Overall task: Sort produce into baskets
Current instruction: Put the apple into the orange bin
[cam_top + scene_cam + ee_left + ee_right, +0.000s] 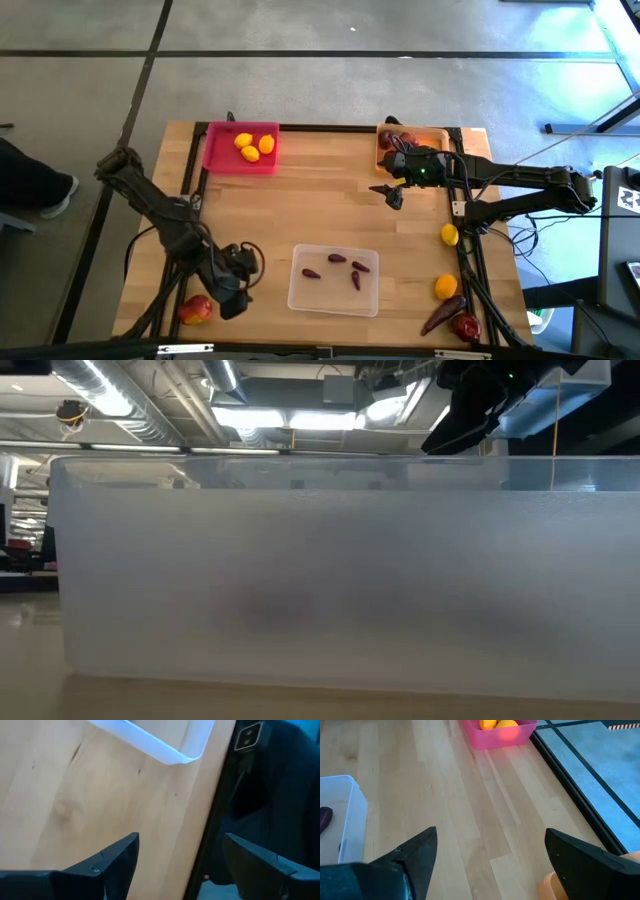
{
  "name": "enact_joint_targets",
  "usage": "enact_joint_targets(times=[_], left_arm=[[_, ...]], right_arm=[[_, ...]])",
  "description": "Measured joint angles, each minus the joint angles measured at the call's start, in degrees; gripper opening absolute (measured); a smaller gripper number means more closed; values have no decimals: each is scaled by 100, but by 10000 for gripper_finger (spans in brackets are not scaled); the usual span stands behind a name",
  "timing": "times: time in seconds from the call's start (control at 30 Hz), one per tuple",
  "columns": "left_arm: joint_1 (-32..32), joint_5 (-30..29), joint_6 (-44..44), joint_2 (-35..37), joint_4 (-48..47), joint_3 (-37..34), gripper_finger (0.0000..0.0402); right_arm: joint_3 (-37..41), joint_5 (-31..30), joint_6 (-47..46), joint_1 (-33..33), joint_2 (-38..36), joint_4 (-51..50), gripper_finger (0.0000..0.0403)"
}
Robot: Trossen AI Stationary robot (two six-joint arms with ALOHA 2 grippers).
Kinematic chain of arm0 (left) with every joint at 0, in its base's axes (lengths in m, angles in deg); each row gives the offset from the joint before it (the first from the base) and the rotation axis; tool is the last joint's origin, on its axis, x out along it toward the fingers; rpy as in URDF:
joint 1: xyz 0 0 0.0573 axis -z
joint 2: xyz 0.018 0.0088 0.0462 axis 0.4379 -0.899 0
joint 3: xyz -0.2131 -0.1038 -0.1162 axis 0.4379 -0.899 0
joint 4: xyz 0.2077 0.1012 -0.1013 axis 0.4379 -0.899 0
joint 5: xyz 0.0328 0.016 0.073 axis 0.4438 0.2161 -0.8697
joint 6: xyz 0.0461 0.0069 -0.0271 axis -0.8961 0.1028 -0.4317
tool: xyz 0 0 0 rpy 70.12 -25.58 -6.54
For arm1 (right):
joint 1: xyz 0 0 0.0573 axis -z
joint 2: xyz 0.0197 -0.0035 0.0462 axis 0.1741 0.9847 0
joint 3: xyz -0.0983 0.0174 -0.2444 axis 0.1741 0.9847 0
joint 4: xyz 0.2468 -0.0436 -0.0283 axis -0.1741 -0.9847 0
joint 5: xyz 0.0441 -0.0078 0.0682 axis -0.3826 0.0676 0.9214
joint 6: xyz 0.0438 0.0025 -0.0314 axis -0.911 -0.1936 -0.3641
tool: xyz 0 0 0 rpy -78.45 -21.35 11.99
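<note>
Both jaws stand wide and empty. From the high view, the right gripper (391, 192) hangs just below the orange basket (383, 150) at upper right, while the left gripper (236, 283) sits lower left beside a red fruit (196, 309) near the surface's edge; a clumsy nudge could roll it off. Lemons (449, 235) and the long pod (441, 314) lie at lower right. Low view shows the clear basket (320, 580) and, above it, the right gripper. Left wrist view: its jaws straddle the surface's edge. Right wrist view: pink basket (500, 735) holds lemons, far ahead.
</note>
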Motion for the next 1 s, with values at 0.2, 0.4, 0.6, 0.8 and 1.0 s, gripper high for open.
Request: enact_joint_targets(times=[0.2,0.4,0.6,0.8,1.0], left_arm=[[26,309,62,-173,-101,-4,281],[275,499,637,-183,-672,-4,281],[622,696,1285,-206,-1425,-8,285],[725,1019,1777,-205,-1523,-11,351],[891,1288,1831,-205,-1346,-11,396]], right_arm=[[0,0,35,-2,0,-6,331],[0,-3,131,0,0,-6,331],[0,-2,131,0,0,-6,331],[0,-2,131,0,0,-6,331],[0,-2,131,0,0,-6,331]])
